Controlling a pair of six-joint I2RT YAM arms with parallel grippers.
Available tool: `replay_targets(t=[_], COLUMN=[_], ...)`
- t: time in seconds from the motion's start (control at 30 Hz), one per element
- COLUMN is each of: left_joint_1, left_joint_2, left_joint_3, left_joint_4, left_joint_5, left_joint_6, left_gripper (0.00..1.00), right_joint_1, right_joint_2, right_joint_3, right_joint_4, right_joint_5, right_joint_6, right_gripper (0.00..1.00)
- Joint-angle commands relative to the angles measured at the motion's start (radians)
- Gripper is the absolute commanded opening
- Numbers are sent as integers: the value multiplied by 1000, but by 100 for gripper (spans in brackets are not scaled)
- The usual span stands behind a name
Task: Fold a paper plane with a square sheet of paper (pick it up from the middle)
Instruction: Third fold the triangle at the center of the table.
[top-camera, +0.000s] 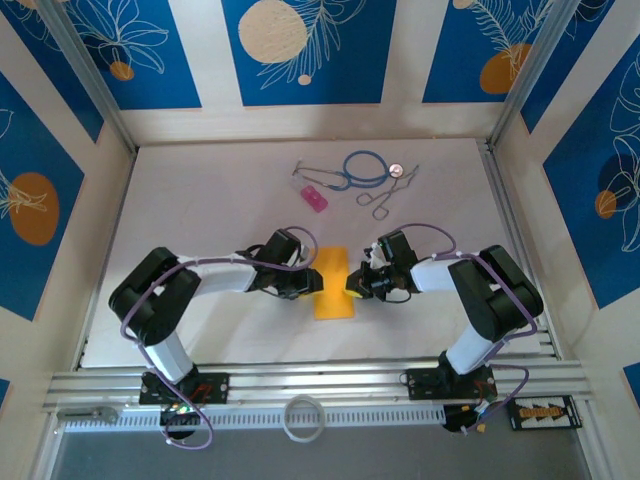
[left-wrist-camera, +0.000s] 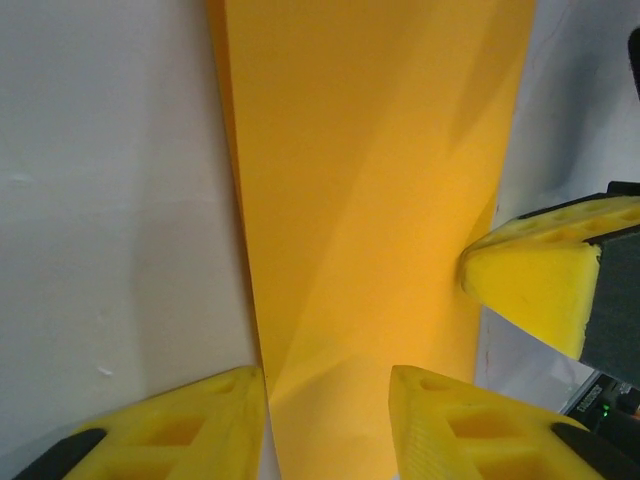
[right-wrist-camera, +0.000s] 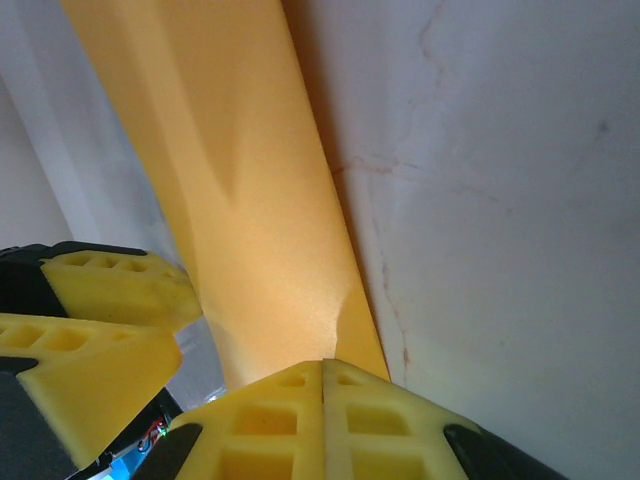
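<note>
We see the paper (top-camera: 334, 285) folded into a narrow strip, flat on the table (top-camera: 200, 200) between both grippers; the left gripper (top-camera: 312, 283) has jaws slightly apart astride one edge; the right gripper (top-camera: 357, 285) has jaws pressed together at the other.

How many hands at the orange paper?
2: left hand at the folded orange paper's left edge, part open; right hand at its right edge, shut.

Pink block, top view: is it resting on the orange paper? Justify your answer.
No, the pink block lies on the bare table, farther from the arms than the orange paper, with a clear gap between them.
</note>
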Motion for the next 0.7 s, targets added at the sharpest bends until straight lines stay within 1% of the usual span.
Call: replay_targets(t=[0.0,0.1,0.43,0.5,0.57,0.67], left_joint_1=[-10,-10,-10,-10,-10,-10], left_joint_2=[16,17,2,0,-1,-6], left_joint_3=[9,9,-1,0,-1,-6], left_joint_4=[32,39,45,45,45,44], left_joint_5=[17,21,-5,-7,-11,-20], left_joint_6=[-16,-19,-31,-32,-36,-42], left_gripper=[33,32,32,29,23,16], right_joint_1=[5,4,4,4,3,3], right_joint_2=[32,32,27,26,23,14], right_joint_3=[-34,-36,-35,-36,-37,-37], right_joint_4=[-69,-69,-71,-71,-71,-69], right_joint_5=[65,65,65,65,65,65], right_joint_6=[8,8,8,8,8,4], right_gripper=[5,5,5,5,5,5])
